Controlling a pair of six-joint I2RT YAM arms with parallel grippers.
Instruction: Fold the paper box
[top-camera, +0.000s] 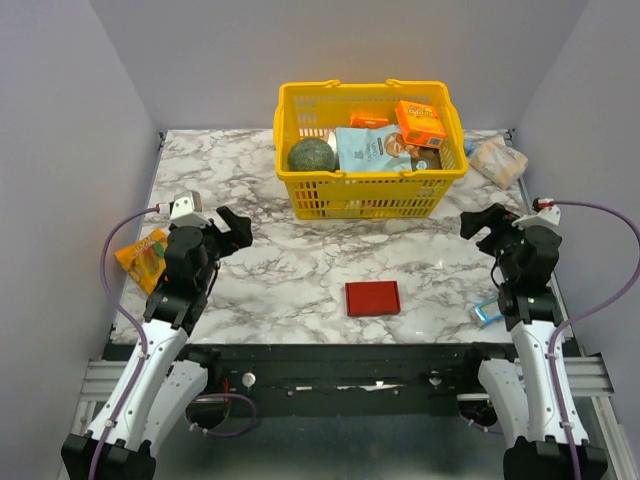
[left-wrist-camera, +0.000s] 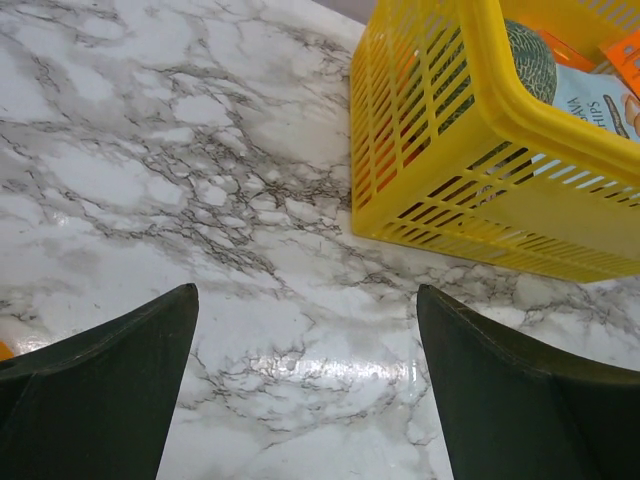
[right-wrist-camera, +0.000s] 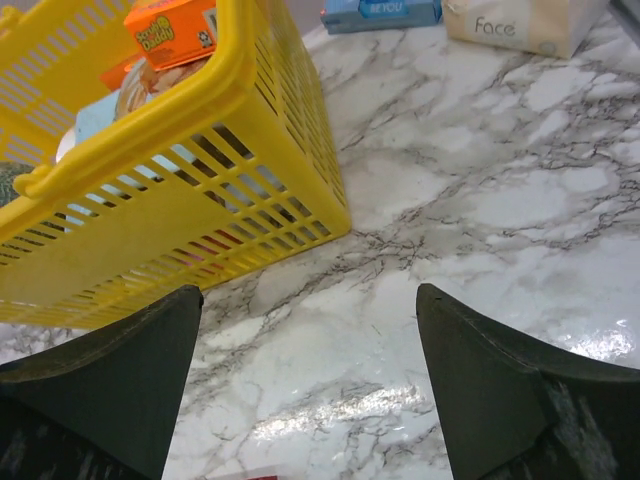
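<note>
Left fingers (left-wrist-camera: 95, 400), right fingers (right-wrist-camera: 95, 400): wide apart

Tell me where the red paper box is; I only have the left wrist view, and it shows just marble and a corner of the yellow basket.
Observer: The paper box lies flat on the table, roughly central and close to the near edge, touching nothing.
Operator: Is either gripper close to it?
Observer: No. The left gripper and the right gripper are both open, each out to its own side and well apart from the box.
Operator: Any flaps sticking out?
Observer: None show from above; it looks like a plain red rectangle.
</note>
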